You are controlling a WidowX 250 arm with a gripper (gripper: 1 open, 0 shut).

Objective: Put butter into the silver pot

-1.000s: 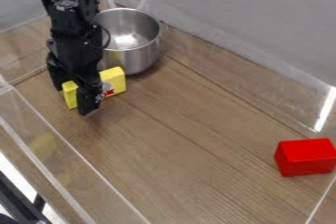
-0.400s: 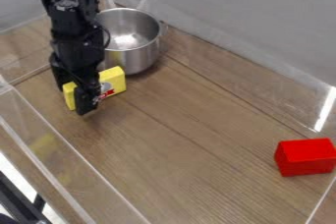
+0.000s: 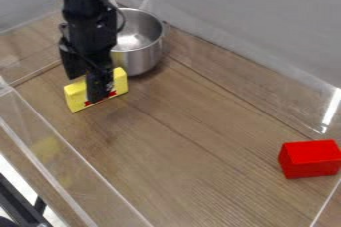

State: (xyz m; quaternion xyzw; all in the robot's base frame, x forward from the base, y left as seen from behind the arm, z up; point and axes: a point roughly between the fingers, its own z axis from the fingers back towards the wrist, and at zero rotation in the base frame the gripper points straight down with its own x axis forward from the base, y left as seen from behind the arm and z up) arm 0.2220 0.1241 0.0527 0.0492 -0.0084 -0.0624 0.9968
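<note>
Camera view: poised over the yellow butter (image 3: pixel 78 96) beside the silver pot (image 3: pixel 138 44), apparently for gripping; tool (image 3: pixel 91 90) opening impossible to tell.

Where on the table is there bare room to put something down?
The wood between the butter and the red block looks bare. The corner by the silver pot is crowded, with the claw and butter close by.

The butter (image 3: pixel 78 97) is yellow with red-and-white markings; the block (image 3: pixel 310 158) is plain red, the bench (image 3: pixel 200 136) brown.
</note>
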